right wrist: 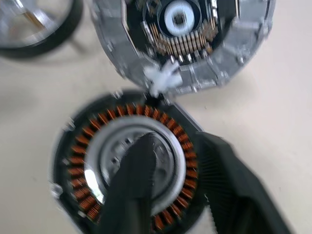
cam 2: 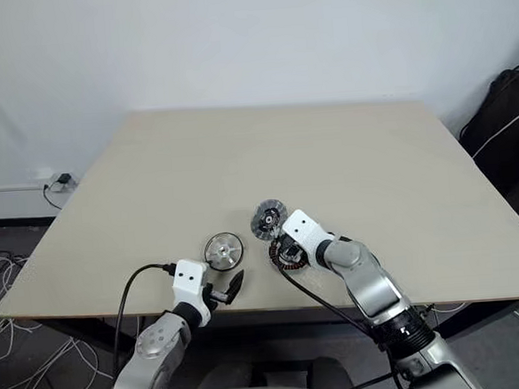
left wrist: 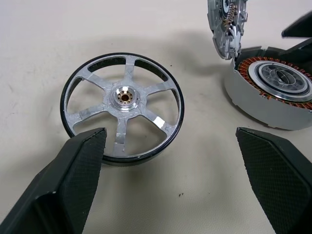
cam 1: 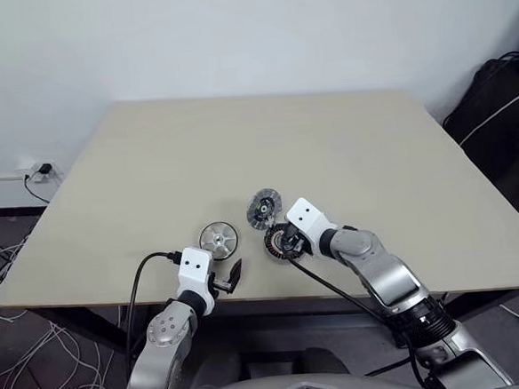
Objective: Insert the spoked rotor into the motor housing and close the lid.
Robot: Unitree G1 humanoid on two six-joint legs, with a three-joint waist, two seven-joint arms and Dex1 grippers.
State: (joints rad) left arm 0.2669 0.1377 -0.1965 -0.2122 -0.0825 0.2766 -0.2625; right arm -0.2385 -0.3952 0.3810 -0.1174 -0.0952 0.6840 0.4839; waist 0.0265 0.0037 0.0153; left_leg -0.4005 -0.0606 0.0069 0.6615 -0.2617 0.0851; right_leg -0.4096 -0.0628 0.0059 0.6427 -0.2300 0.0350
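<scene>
Head stereo downward; wrists close.

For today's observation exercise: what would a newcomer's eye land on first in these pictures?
Probably the motor housing, its copper windings ringing a silver centre, near the table's front edge with the hinged lid standing open behind it. The right gripper has one finger over the centre. Left of it the spoked rotor lies flat before the open left gripper.

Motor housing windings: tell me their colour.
Copper-orange, ringing the motor housing around its silver centre; the right wrist view shows them best.
</scene>
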